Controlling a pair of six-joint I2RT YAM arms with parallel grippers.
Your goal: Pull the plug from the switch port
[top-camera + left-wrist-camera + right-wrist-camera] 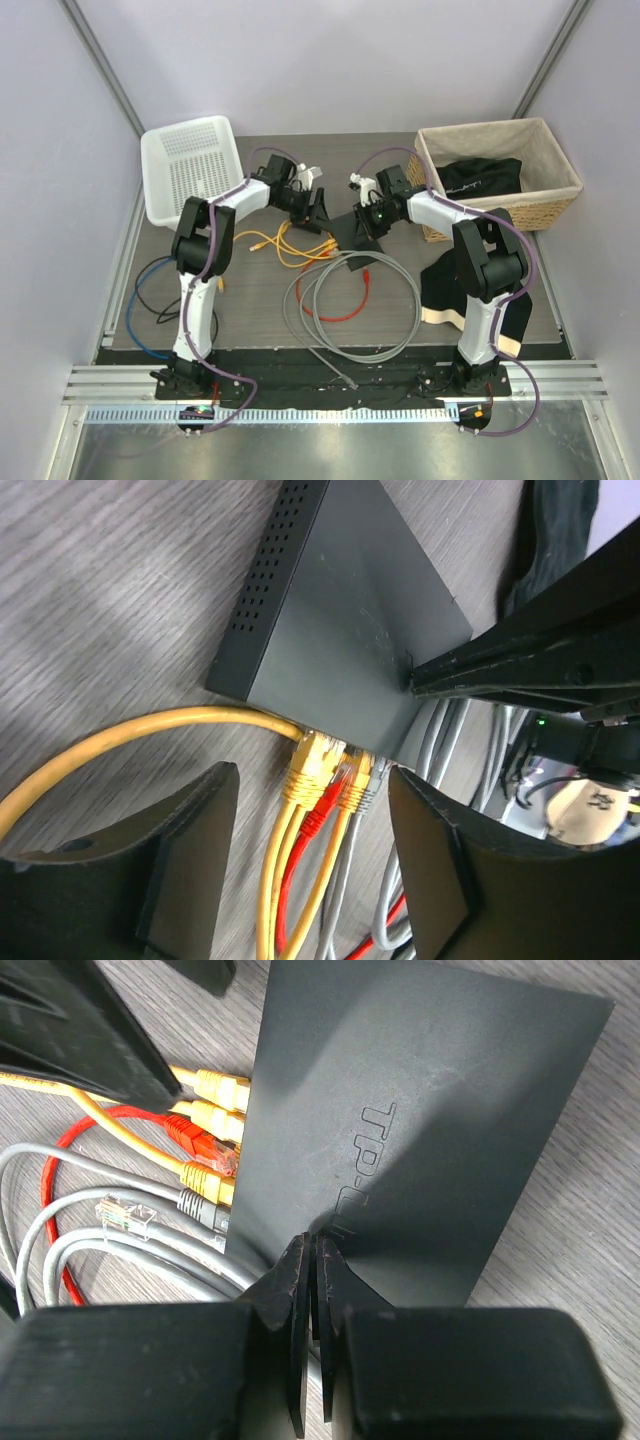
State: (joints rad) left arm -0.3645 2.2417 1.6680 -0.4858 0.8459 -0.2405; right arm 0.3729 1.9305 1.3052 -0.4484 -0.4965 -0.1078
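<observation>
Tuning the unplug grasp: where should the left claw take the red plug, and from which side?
Take the red plug by its boot just behind the switch, coming in along the cables. With yellow plugs crowding both its sides, pinching across top and underside probably suits better. The right claw pins the switch edge.

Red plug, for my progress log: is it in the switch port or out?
In. The red plug sits seated against the switch edge, between yellow plugs.
</observation>
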